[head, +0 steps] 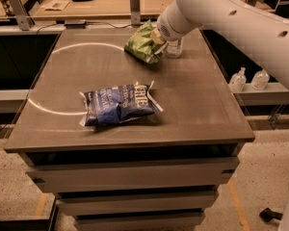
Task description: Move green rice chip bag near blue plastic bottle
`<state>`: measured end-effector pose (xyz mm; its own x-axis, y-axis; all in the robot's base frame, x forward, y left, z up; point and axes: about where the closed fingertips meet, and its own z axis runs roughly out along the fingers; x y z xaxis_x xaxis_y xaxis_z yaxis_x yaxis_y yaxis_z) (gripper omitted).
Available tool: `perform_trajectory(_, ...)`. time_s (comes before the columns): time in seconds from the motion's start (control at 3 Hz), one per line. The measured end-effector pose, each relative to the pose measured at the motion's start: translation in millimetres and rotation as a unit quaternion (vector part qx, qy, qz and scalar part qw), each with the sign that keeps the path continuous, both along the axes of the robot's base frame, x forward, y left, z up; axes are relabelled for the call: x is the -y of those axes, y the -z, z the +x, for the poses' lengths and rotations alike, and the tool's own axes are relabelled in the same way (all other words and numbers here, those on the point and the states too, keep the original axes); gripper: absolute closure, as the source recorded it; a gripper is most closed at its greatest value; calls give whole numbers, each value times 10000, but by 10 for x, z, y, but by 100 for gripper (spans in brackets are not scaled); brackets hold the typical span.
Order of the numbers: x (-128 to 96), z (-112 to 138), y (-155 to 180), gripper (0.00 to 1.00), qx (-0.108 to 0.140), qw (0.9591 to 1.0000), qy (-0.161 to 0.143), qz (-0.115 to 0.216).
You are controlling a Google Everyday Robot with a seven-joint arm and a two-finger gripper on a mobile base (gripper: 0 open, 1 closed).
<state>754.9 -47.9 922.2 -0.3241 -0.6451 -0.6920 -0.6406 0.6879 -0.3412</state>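
The green rice chip bag (143, 44) is held at the far middle of the table, just above or on the surface. My gripper (157, 38) is shut on the bag's right side, its fingers mostly hidden behind the bag and the white arm. The blue plastic bottle (174, 48) stands right behind and to the right of the bag; only its lower part shows, the top hidden by my arm. The bag is close beside the bottle.
A dark-blue chip bag (118, 105) lies in the middle of the grey table (197, 105). Two small pump bottles (249, 79) stand on a ledge to the right. A wooden bench with a metal post (134, 5) lies behind the table.
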Motion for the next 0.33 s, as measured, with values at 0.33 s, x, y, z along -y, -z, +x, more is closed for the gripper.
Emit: perform_trajectory(0.33, 179, -63, 71, 100, -144, 9999, 22, 91)
